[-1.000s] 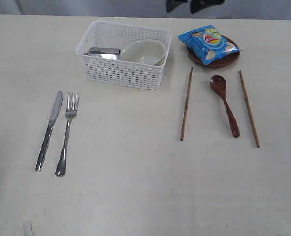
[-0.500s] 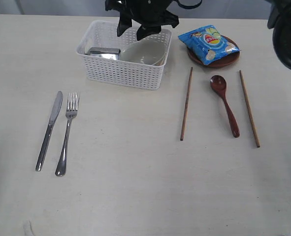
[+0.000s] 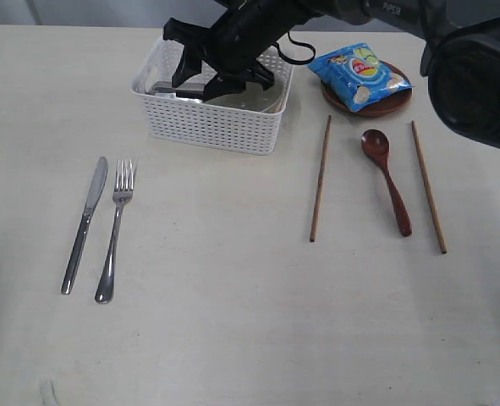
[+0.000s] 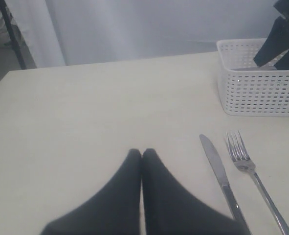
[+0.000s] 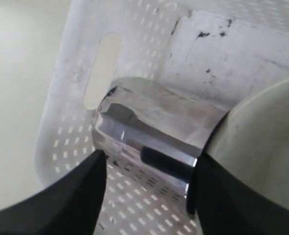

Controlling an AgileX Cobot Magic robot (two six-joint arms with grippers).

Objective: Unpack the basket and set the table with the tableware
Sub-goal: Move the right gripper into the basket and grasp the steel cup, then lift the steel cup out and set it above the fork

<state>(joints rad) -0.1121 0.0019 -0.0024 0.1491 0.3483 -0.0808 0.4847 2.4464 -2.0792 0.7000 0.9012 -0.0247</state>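
- At the far side of the wide, pale cream counter (image 3: 233,321) stood the white rectangular plastic basket with lattice sides (image 3: 207,127).
- Inside it we saw the shiny steel cup (image 5: 154,127) lying on its side, with the pale grey-white bowl (image 5: 266,147) right beside it.
- We saw the right gripper (image 3: 200,83) reaching across from the right and dipping into the basket over the cup.
- Its jaws were spread wide, one black finger on each side of the cup; we could not tell whether either finger touched the steel.
- The left gripper (image 4: 142,154) hung above bare counter near the knife, clenched with its fingertips pressed together and nothing between them.
- Left of the basket and nearer the front, the steel knife (image 3: 85,224) and the steel fork (image 3: 116,228) lay side by side, apart, knife on the outside.
- To the right, the dark red spoon (image 3: 387,182) lay between the two brown wooden chopsticks (image 3: 320,178), one stick on each side and neither touching it.
- Behind the spoon sat the round brown plate (image 3: 385,108), with the blue chip bag (image 3: 359,76) resting on top of it.
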